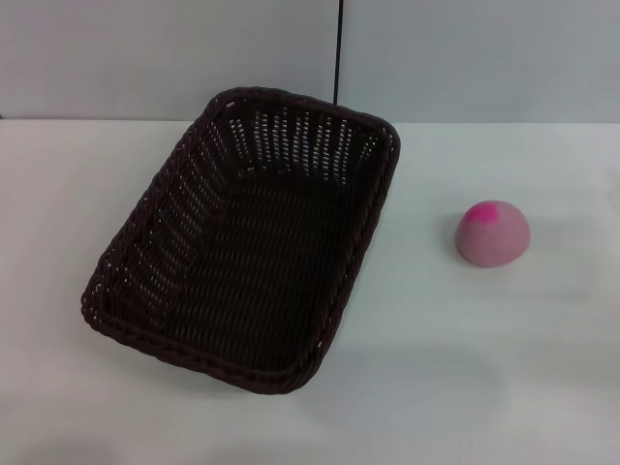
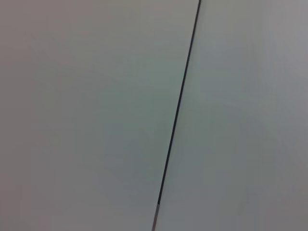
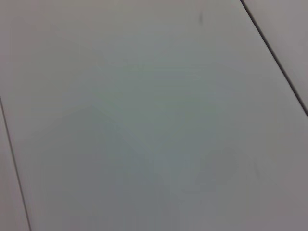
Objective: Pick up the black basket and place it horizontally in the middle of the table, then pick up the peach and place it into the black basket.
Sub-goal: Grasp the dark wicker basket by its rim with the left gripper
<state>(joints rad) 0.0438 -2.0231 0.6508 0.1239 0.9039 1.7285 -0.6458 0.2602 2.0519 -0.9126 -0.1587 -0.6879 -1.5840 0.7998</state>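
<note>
The black basket (image 1: 247, 237) lies on the white table (image 1: 504, 349) left of centre in the head view. It is empty and sits at a slant, its long axis running from near left to far right. The peach (image 1: 494, 233) sits on the table to the basket's right, apart from it, magenta patch on top. Neither gripper shows in any view. Both wrist views show only plain grey wall panels.
A grey panelled wall (image 1: 465, 58) with a dark vertical seam (image 1: 340, 48) stands behind the table's far edge. The same kind of seam shows in the left wrist view (image 2: 178, 115) and the right wrist view (image 3: 274, 55).
</note>
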